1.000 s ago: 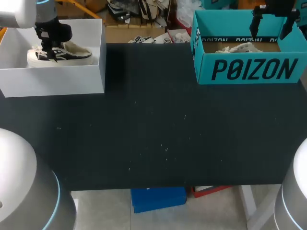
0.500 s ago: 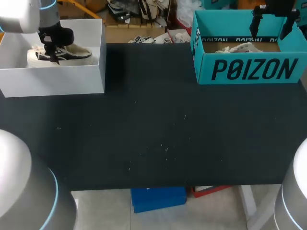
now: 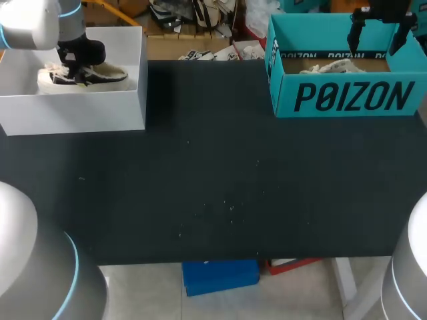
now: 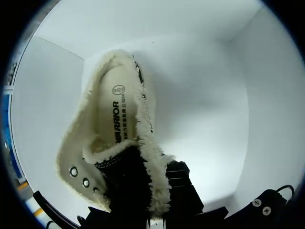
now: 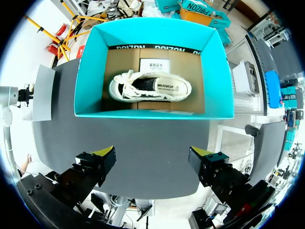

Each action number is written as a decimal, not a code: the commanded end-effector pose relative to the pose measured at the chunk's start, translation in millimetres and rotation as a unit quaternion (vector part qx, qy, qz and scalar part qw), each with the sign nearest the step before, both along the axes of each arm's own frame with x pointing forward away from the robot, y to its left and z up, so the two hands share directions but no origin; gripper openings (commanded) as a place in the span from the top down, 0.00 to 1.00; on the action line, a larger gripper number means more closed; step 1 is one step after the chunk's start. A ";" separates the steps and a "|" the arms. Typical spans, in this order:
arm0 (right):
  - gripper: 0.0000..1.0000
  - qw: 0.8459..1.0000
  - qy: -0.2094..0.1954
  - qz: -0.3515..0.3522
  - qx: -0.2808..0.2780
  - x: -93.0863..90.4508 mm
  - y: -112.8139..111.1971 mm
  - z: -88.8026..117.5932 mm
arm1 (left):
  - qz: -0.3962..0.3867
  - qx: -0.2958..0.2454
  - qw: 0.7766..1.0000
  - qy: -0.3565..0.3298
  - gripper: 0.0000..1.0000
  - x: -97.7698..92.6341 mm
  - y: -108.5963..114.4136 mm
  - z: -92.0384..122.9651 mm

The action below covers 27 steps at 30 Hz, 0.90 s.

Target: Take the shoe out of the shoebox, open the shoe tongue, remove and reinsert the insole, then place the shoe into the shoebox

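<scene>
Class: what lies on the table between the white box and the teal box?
Nothing: the head view shows only bare black table between the white box and teal box.

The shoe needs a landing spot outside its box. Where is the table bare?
The black tabletop is bare between the white shoebox and the teal shoebox, and along the near side in front of both. Crowded: inside the white shoebox, with the left gripper at its furry shoe, and the teal shoebox, its pale shoe below the right gripper.
</scene>
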State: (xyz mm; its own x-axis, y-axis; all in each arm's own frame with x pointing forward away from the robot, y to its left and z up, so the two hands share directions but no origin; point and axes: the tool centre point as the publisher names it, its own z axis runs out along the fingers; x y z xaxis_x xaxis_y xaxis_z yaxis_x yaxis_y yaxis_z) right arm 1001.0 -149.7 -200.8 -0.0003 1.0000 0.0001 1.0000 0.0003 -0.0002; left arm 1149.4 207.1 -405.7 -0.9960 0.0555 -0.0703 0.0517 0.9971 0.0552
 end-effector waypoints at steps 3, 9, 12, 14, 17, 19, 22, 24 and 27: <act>0.00 1.000 0.000 0.000 0.000 -0.2 -0.2 0.3 | 0.001 0.001 1.000 -0.002 1.00 0.2 -2.2 5.4; 0.00 1.000 0.000 0.000 0.000 -0.2 -0.2 0.3 | -0.007 -0.002 1.000 -0.011 1.00 -3.7 -2.3 24.9; 0.00 1.000 0.000 0.000 0.000 -0.2 -0.2 0.3 | -0.009 -0.005 1.000 -0.018 1.00 -8.2 -3.5 40.1; 0.00 1.000 0.000 0.000 0.000 -0.2 -0.2 0.3 | -0.007 -0.006 1.000 -0.024 1.00 -11.5 -3.7 50.2; 0.00 1.000 0.000 0.000 0.000 -0.2 -0.2 0.3 | -0.006 -0.006 0.999 -0.038 1.00 -18.6 -4.3 70.1; 0.00 1.000 0.000 0.000 0.000 -0.2 -0.2 0.3 | -0.007 -0.002 0.999 -0.050 1.00 -23.8 -4.2 84.6; 0.00 1.000 0.000 0.000 0.000 -0.2 -0.2 0.3 | -0.003 0.002 0.998 -0.069 1.00 -34.1 -4.6 109.8; 0.00 1.000 0.000 0.000 0.000 -0.2 -0.2 0.3 | 0.003 0.002 0.996 -0.084 1.00 -43.2 -5.8 127.9; 0.00 1.000 0.000 0.000 0.000 -0.2 -0.2 0.3 | 0.011 0.005 0.994 -0.107 1.00 -59.4 -9.9 157.0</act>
